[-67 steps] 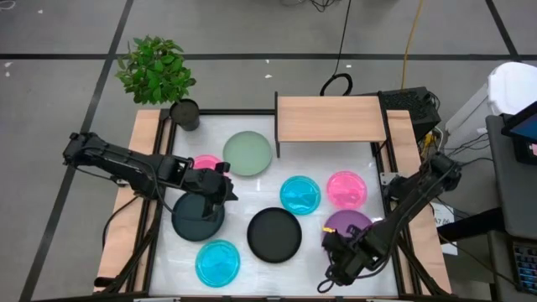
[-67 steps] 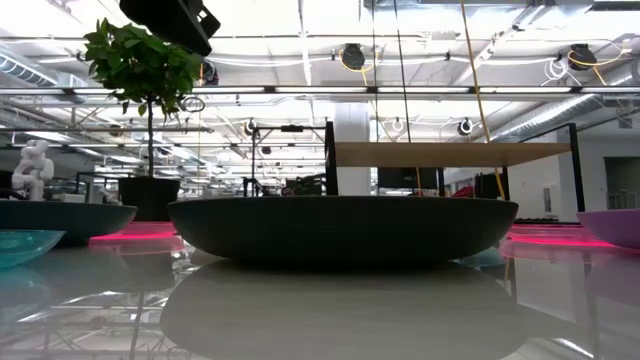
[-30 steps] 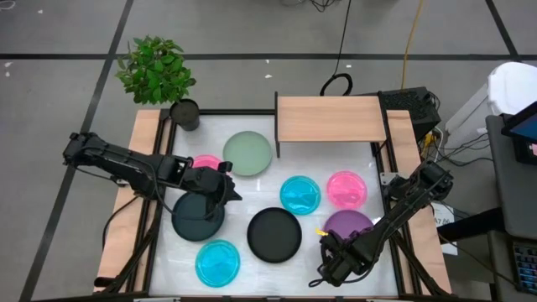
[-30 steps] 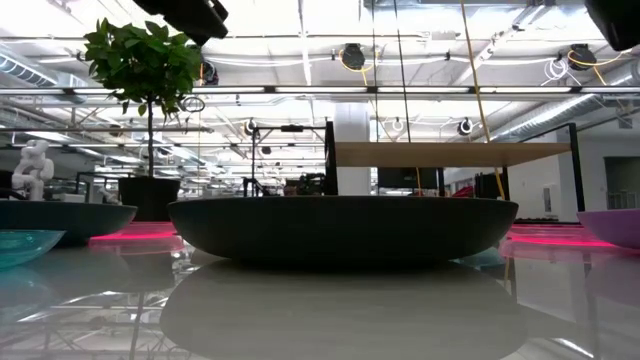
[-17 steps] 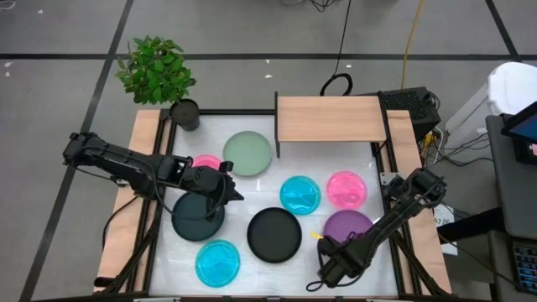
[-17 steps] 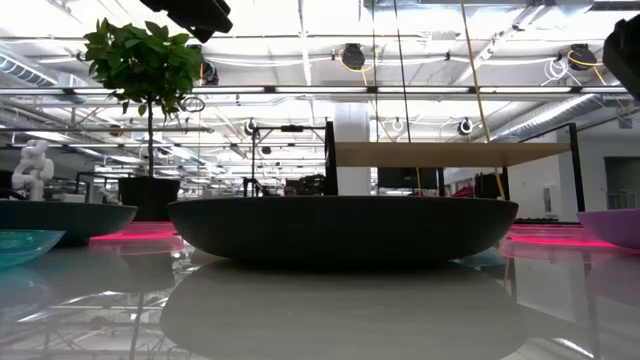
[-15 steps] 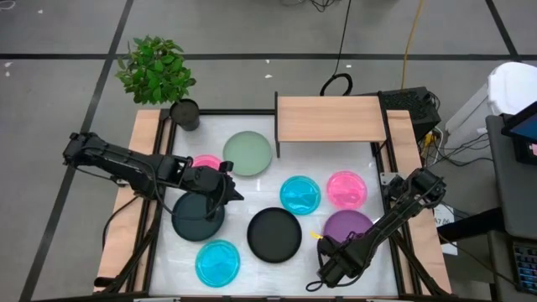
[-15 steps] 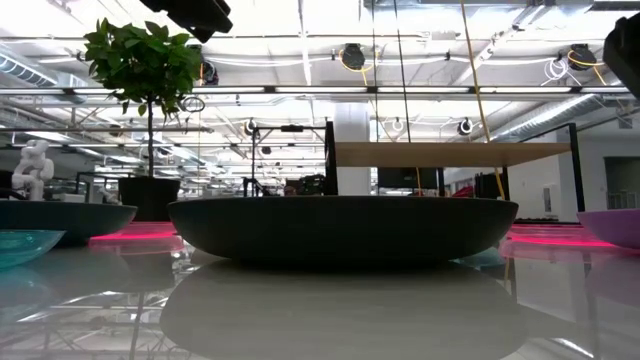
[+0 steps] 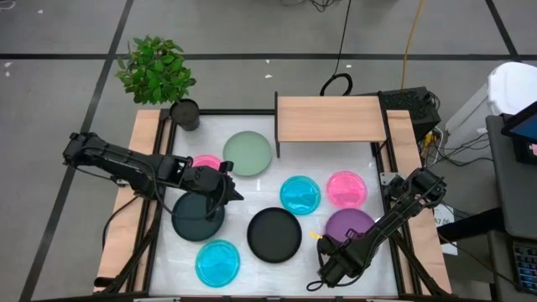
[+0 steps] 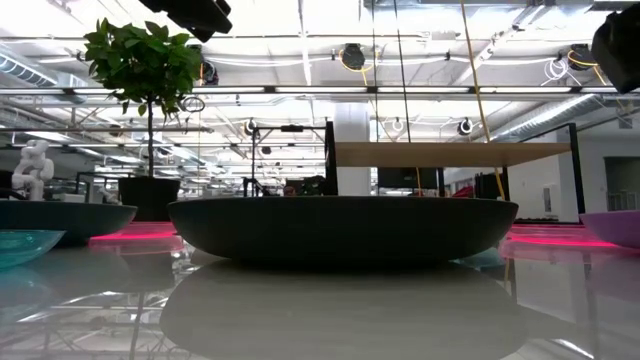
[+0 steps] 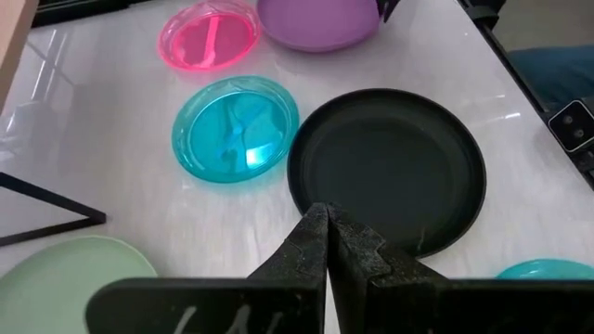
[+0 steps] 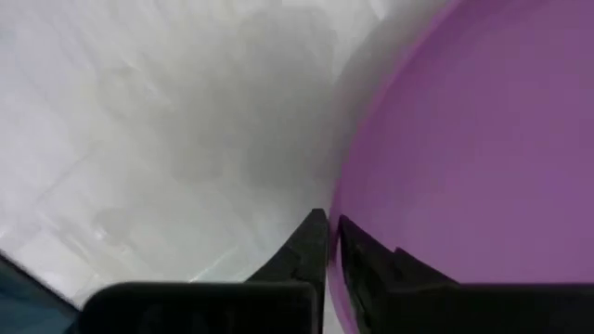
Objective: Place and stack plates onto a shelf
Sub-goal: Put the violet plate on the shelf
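On the white table [image 9: 252,268], right gripper [image 12: 327,237] pinches purple plate [image 12: 464,158] rim.

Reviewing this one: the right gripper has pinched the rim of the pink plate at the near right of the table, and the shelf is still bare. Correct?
Not quite. The right gripper is shut on the rim of the purple plate, not a pink one; the right wrist view shows it. The shelf is indeed bare in the high view.

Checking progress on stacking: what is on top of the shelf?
Nothing: the shelf top is bare wood. All visible plates lie on the table. The space under the board is hidden from above.
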